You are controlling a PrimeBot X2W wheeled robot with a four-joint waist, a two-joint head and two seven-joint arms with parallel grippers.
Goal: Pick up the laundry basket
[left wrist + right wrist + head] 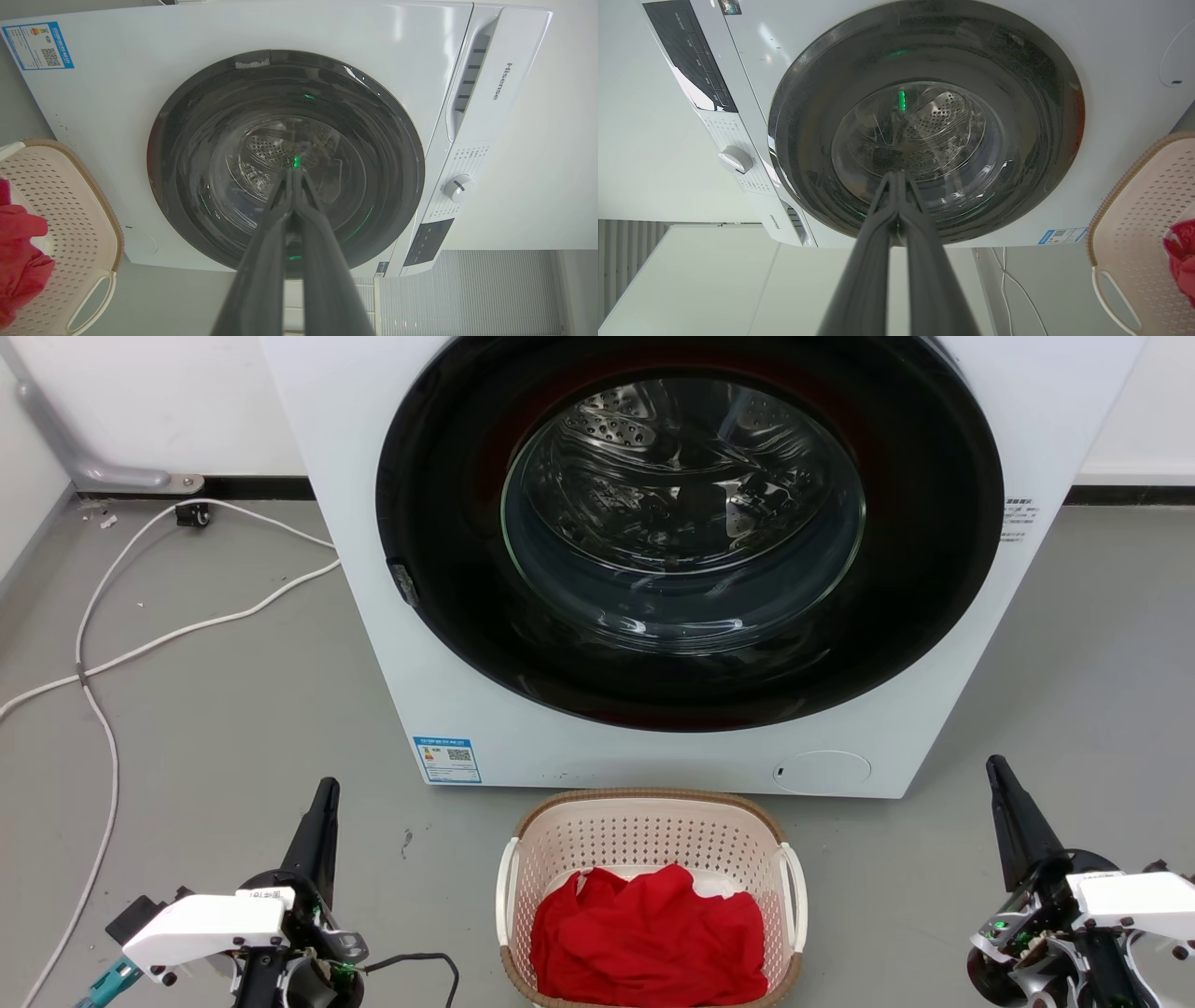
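Head view: the laundry basket (644, 840) sits on the grey floor just in front of the washing machine (467, 691), centred between the robot's two arms, with a red garment (649, 933) heaped inside. The left gripper (324, 798) and right gripper (999, 779) hang well apart from it on either side. Each has its fingers pressed together, holds nothing and points toward the machine. The flanking stance reads as a ready position. One white handle (505, 887) faces the left arm and the other handle (796, 896) the right, so a two-armed lift seems the likely plan, with no reach yet begun. A white cable (140, 644) trails across the floor on the robot's left, away from the basket.

The wrist views add what the head camera cuts off. The left wrist view takes in the machine's control dial (459, 187) and brand lettering. The right wrist view catches the basket's perforated wall at the frame edge. Both show the fingertips meeting, aimed at the glass door (686, 541) rather than the basket.
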